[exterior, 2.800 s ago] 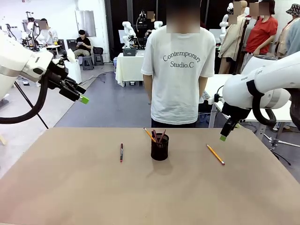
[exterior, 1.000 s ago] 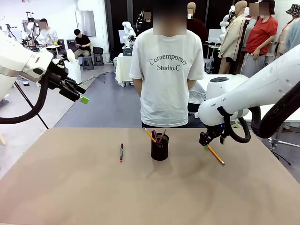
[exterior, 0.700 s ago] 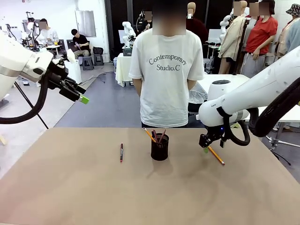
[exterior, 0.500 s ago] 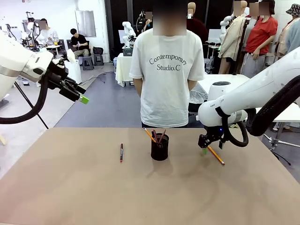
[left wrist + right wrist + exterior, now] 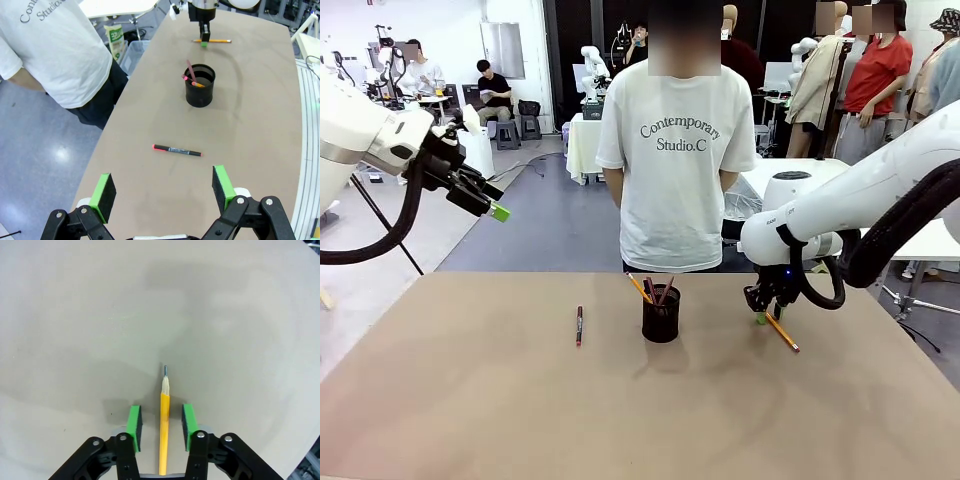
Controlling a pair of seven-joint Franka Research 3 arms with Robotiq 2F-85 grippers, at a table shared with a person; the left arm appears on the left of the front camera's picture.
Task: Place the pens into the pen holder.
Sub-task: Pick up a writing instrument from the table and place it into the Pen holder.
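Note:
The black mesh pen holder (image 5: 661, 315) stands mid-table with an orange pencil and reddish pens sticking out; in the left wrist view the holder (image 5: 200, 86) is seen from above. A dark red-and-black pen (image 5: 579, 325) (image 5: 176, 149) lies flat to its left. To the right, a yellow pencil (image 5: 782, 332) (image 5: 163, 425) lies on the table. My right gripper (image 5: 761, 317) (image 5: 161, 421) is down at the pencil's far end, half open and closing, one green pad on each side with small gaps. My left gripper (image 5: 498, 211) (image 5: 164, 187) hangs high at the left, open and empty.
A person in a white T-shirt (image 5: 675, 150) stands at the far edge, hands behind the back. The brown table (image 5: 640, 410) stretches bare toward the front. White tables, seated people and other gear fill the room beyond.
My right arm swung in from the right and came down over the yellow pencil; in the last second the gripper sank slightly to table level. The left arm stayed still.

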